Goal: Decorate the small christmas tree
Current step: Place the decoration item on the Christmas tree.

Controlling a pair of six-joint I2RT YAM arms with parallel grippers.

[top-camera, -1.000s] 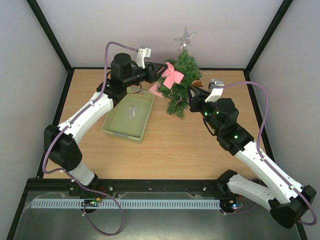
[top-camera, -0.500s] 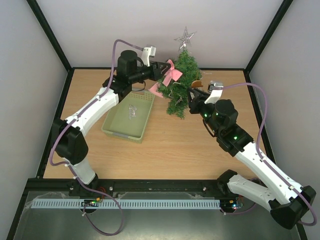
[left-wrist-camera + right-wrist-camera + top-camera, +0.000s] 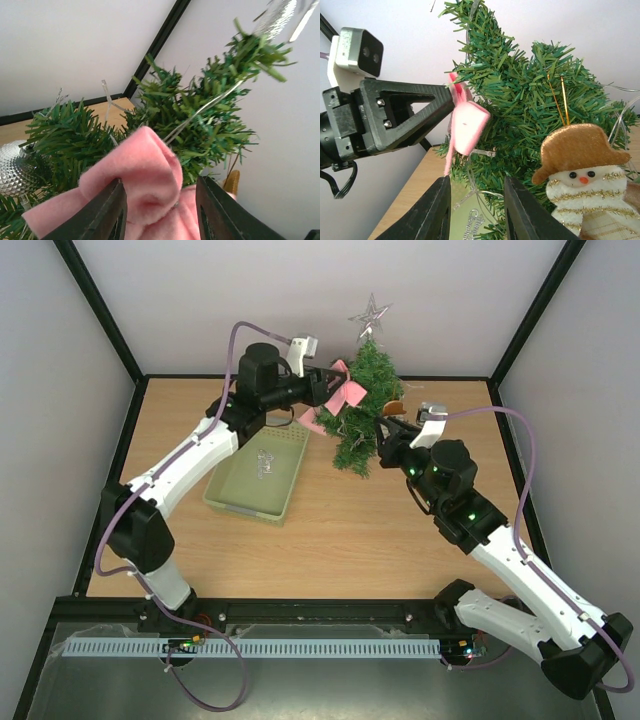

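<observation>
With left jaws pinched on the pink bow (image 3: 145,170), seat it deep among upper branches of the small christmas tree (image 3: 365,390) at the table's (image 3: 340,530) far edge before releasing; right jaws, low beside it, grip nothing.

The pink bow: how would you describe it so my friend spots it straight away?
Find the small christmas tree at the far middle of the table. On its left side, between the left arm's jaws, sits the pink bow. Its soft pink felt loops set it apart from the silver ball and the brown-hatted snowman.
</observation>
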